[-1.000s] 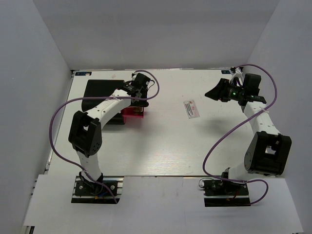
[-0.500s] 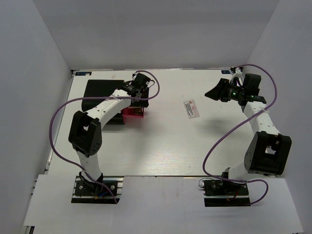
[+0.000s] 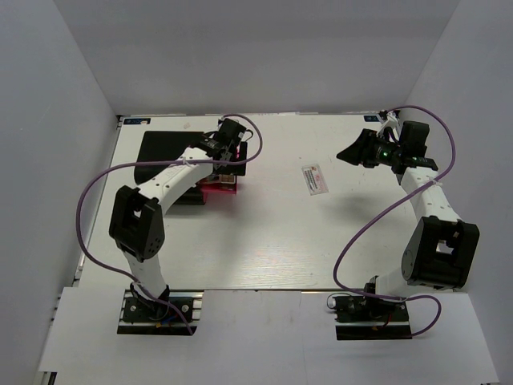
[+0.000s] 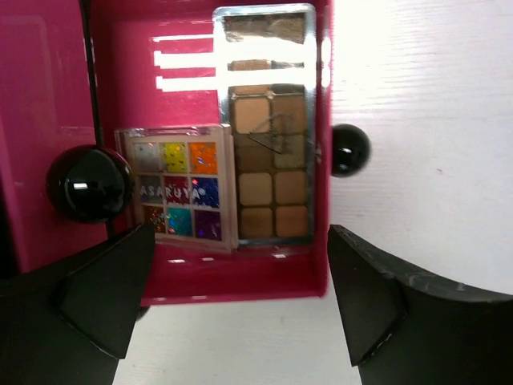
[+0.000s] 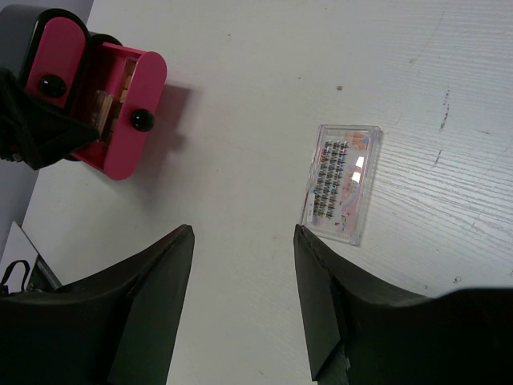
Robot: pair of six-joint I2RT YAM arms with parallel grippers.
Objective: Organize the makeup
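1. The left gripper (image 4: 239,309) is seen spread wide and empty above the pulled-out pink drawer (image 4: 240,282).
2. Inside that drawer, the multicoloured square palette (image 4: 178,190) is laid flat, touching the long brown eyeshadow palette (image 4: 271,164) beside it.
3. The right gripper (image 5: 243,313) is held with its jaws apart, and nothing is gripped.
4. The red-printed packet (image 5: 340,183) is found lying flat on the white table (image 5: 240,80), well apart from the drawer.

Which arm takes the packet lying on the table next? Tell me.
Right. The right gripper hangs open near the packet; the left gripper is open over the pink drawer, far across the table.
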